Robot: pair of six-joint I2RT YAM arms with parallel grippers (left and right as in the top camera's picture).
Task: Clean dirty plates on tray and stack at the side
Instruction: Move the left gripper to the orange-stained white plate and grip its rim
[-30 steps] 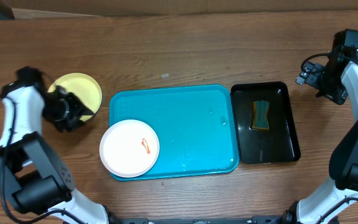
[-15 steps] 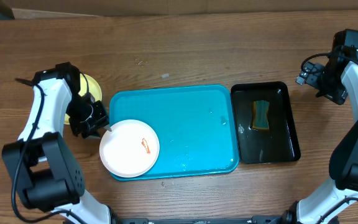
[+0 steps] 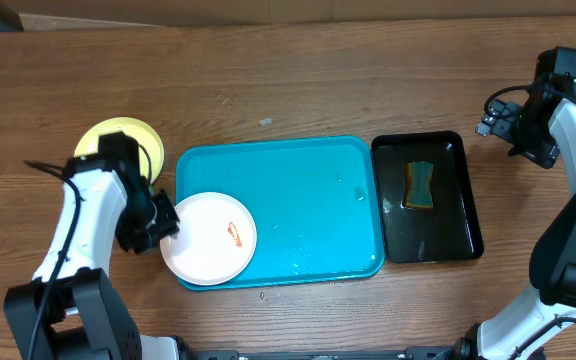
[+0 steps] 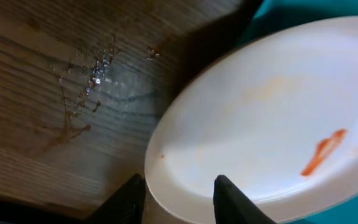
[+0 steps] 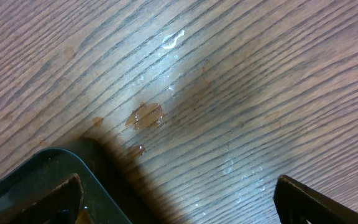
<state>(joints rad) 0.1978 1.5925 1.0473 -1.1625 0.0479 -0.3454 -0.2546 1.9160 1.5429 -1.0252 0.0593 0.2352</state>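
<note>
A white plate [image 3: 208,238] with an orange-red smear lies on the front left corner of the turquoise tray [image 3: 308,200], overhanging its left edge. My left gripper [image 3: 160,225] is open at the plate's left rim. In the left wrist view its fingers [image 4: 179,199] straddle the rim of the white plate [image 4: 272,112], one finger outside it and one over it. A pale yellow-green plate [image 3: 118,140] lies on the table left of the tray. No second white plate shows. My right gripper [image 3: 513,125] is open and empty above bare wood [image 5: 185,202].
A narrow black tray [image 3: 448,235] holding a sponge [image 3: 420,186] stands right of the turquoise tray; its corner shows in the right wrist view [image 5: 42,186]. Water drops wet the wood near both grippers. A cardboard edge runs along the back of the table.
My left gripper has left the yellow-green plate, moved forward and right, and now sits at the white plate's left rim. The plates and the right arm have not moved.
</note>
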